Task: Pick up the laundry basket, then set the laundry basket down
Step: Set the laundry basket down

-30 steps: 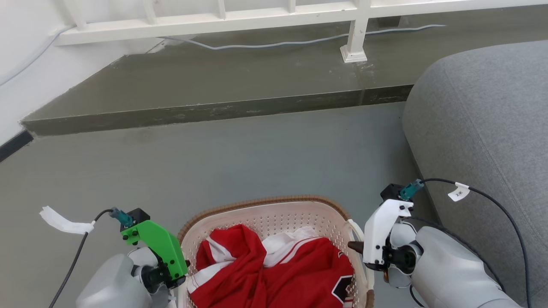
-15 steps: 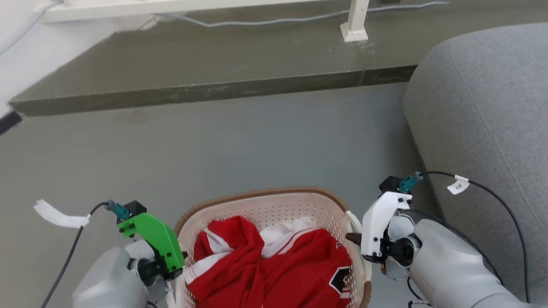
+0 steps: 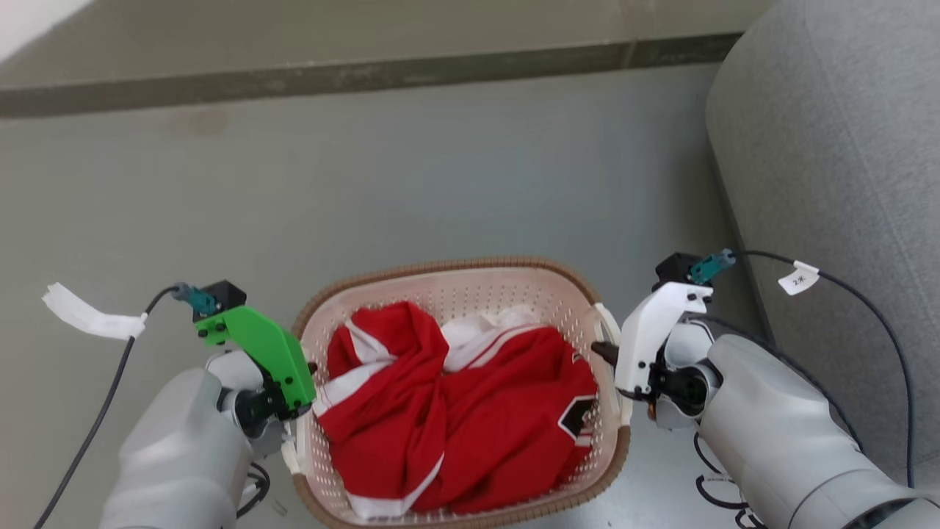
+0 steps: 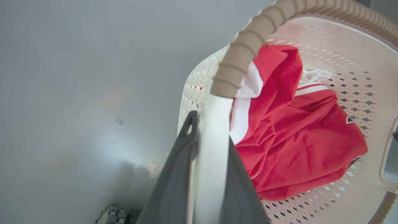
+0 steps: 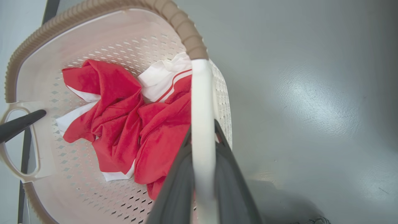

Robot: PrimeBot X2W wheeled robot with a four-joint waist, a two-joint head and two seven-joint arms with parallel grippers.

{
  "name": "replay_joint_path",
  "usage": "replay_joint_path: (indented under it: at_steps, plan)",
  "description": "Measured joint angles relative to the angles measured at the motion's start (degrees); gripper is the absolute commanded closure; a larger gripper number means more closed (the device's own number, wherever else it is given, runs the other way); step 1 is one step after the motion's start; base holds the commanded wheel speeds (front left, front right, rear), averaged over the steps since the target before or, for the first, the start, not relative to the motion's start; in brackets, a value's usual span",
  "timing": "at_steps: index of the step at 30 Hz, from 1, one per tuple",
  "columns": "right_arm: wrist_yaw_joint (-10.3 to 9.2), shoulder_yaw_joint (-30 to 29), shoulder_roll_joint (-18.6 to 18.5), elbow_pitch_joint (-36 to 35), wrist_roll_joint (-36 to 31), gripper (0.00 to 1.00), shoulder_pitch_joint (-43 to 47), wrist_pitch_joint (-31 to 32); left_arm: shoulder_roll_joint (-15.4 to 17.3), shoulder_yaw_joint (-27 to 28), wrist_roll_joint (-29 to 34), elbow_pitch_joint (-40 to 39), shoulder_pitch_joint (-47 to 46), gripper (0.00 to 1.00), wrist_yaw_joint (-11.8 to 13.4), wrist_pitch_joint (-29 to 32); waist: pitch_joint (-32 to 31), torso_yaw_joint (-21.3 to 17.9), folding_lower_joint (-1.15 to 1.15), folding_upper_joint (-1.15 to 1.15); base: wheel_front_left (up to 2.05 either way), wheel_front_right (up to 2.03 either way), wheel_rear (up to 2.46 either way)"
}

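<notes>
The cream-white perforated plastic basket [image 3: 455,294] is held. Its handles [image 5: 202,93] are clamped by the left end effector [image 4: 211,133] and right end effector [image 5: 202,133].

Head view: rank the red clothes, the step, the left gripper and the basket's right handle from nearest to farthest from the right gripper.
1. The right handle: clamped in the right gripper.
2. The red clothes: inside the basket, just to the left.
3. The left gripper: across the basket, on the opposite handle.
4. The step: far ahead, at the top.

The laundry basket [image 3: 455,263], jersey [image 3: 455,411] inside, is flanked by my left gripper [image 4: 209,137] and right gripper [image 5: 202,133]; sofa [image 3: 830,147] at right, step [image 3: 367,73] beyond.
</notes>
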Motion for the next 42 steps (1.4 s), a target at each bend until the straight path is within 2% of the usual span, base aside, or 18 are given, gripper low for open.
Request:
replay_joint_path:
  at_steps: [8, 22, 42]
  plan:
    - [-0.67, 0.25, -0.11, -0.26, -0.78, 1.0, -2.3, -3.31, 0.0, -0.35, 0.6, -0.88, -2.4, 1.0, 0.0, -2.41, 5.03, 0.13, 0.0, 0.0, 0.0, 0.0, 0.0]
    - [-1.67, 1.57, -0.25, -1.46, -4.28, 1.0, -6.41, -13.34, 0.07, -2.01, 3.88, -1.99, -6.43, 1.0, 0.0, -9.84, 16.98, 0.62, 0.01, 0.0, 0.0, 0.0, 0.0]
    - [-1.67, 2.03, -0.25, -0.66, -6.33, 1.0, -12.63, -22.18, 0.96, -3.66, 7.84, -3.08, -11.99, 1.0, 0.09, -21.72, 30.64, 0.98, 0.01, 0.0, 0.0, 0.0, 0.0]
